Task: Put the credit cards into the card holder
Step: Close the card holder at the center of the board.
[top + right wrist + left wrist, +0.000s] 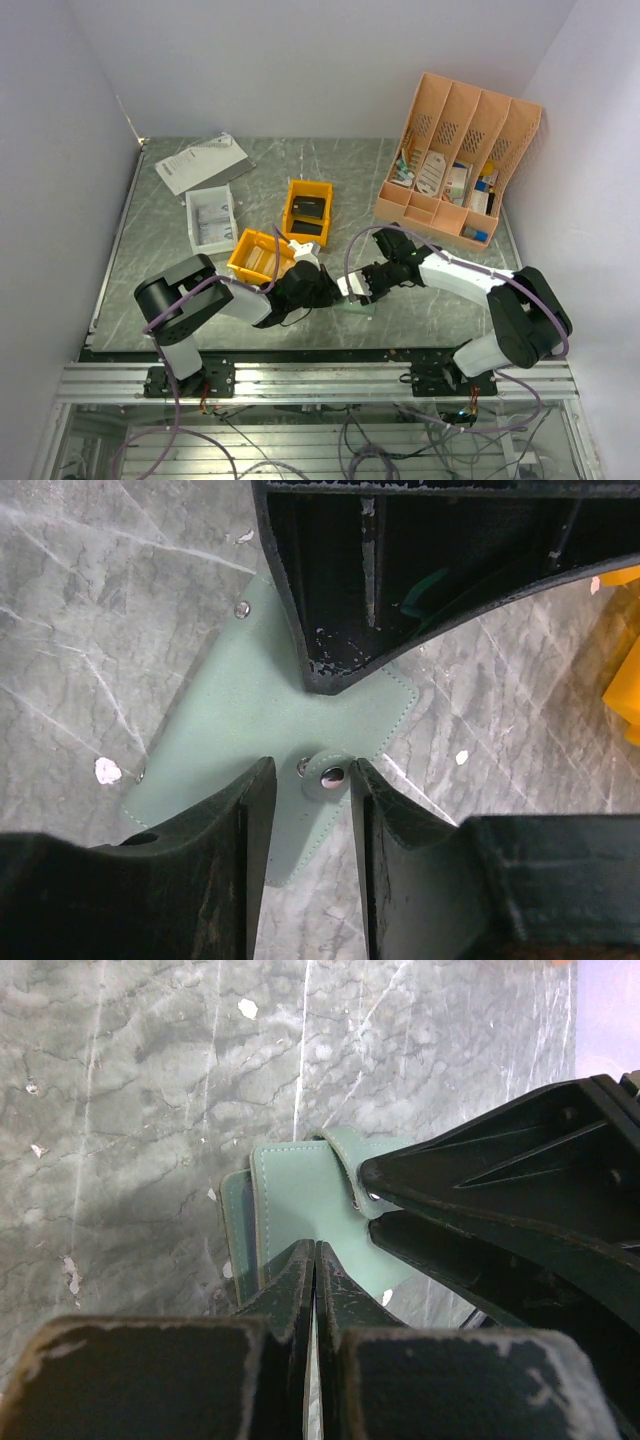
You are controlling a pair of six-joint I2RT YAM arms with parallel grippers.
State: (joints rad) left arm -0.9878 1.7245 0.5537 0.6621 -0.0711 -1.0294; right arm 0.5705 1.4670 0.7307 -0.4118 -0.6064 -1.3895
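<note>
1. Counter (pixel 218 334): grey marbled top, carries everything below.
2. Peach organiser (pixel 455 150): far right corner, slots holding mixed small items. Not part of this job.
3. Bins: one white (pixel 211 220) and two orange (pixel 307 212) (pixel 258 258), left of centre, with a printed sheet (pixel 200 162) behind them.
4. My left hand (pixel 315 1255): fully closed, tips set down on the card holder. It seems to pin the holder rather than carry it.
5. My right hand (pixel 312 780): roughly half open, holding nothing. Its fingers straddle the snap tab without visibly touching it.
6. Card holder (pixel 250 730): grey-green, flat on the counter at centre front, between my two hands and folded shut.
7. Snap tab (pixel 330 776): small rounded flap with a metal stud, at the holder's edge.

Step in hand, as I judge it: opening the holder.
- Close my right hand squarely on the tab, not on the body beneath it.
- Peel the tab up and away while my left hand keeps firm downward pressure, so the holder neither slides nor lifts.
- Pull gently, since a jerk could drag the holder out from under my left tips.

Not determinable:
- Where the credit cards are. The bin contents are too small to identify.
- Whether my left tips pinch a layer of the holder or only press on it.
- The holder's interior.
- From above, my hands cover most of the holder.
</note>
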